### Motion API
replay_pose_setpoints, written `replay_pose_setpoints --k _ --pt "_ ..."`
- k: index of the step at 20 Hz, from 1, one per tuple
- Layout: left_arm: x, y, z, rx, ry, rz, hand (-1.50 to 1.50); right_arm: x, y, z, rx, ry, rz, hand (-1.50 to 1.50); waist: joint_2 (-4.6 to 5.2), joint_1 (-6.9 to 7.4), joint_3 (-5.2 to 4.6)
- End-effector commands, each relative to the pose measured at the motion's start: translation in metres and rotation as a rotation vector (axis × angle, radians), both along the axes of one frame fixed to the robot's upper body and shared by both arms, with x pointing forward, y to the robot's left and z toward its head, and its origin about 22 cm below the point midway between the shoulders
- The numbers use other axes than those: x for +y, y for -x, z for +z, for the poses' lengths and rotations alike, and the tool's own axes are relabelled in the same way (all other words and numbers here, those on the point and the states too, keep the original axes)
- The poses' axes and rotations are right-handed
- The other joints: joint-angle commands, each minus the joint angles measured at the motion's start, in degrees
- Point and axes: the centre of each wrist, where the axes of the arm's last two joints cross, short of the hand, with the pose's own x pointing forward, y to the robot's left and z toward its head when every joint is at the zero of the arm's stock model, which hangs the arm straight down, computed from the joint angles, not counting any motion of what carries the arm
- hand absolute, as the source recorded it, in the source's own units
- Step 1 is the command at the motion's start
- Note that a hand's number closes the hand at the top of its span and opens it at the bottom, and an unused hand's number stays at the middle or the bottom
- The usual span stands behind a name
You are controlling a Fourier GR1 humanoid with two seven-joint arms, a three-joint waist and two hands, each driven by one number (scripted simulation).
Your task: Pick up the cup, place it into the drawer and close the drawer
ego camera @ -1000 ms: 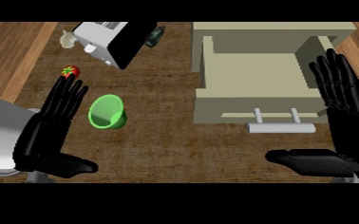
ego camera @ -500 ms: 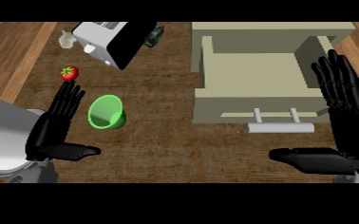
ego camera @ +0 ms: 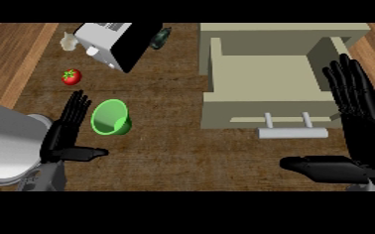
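The beige drawer [ego camera: 264, 82] stands pulled open with its handle [ego camera: 293, 131] toward the robot, ready to take the cup. The right hand [ego camera: 351, 124] rests flat-fingered beside it, holding nothing. The left hand [ego camera: 67, 131], fingers straight and thumb out, sits just beside the green cup [ego camera: 110, 117] on the counter, apparently lined up to grasp.

The dark wood-grain counter [ego camera: 183, 144] carries a green cup [ego camera: 110, 117], a tomato [ego camera: 71, 76], a toaster [ego camera: 116, 42], a pale garlic bulb, and an open beige drawer [ego camera: 267, 89].
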Motion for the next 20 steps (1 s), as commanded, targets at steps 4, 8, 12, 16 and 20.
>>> replay_pose_setpoints --k 4,8,12,16,20 --pt "0.033 0.018 -0.032 -0.008 0.033 0.024 -1.5 0.007 0.007 -0.011 -0.013 0.006 0.007 -1.5 0.12 -0.35 -0.04" --pt "0.027 0.0 -0.033 -0.031 0.035 0.036 -1.5 0.0 0.015 0.007 -0.008 -0.021 0.036 -1.5 0.26 -1.1 -0.11" --pt "-0.006 0.008 -0.054 -0.049 0.026 0.033 -1.5 -0.008 -0.016 0.004 0.022 0.009 0.015 -1.5 0.35 -0.52 -0.1" --pt "0.003 -0.002 -0.045 -0.039 0.008 0.01 -1.5 0.005 -0.005 -0.016 -0.019 0.005 0.023 -1.5 0.34 -0.68 -0.09" --pt "0.009 0.003 -0.047 -0.066 0.019 0.003 -1.5 0.009 -0.004 -0.006 -0.007 0.001 0.053 -1.5 0.52 -1.12 -0.17"
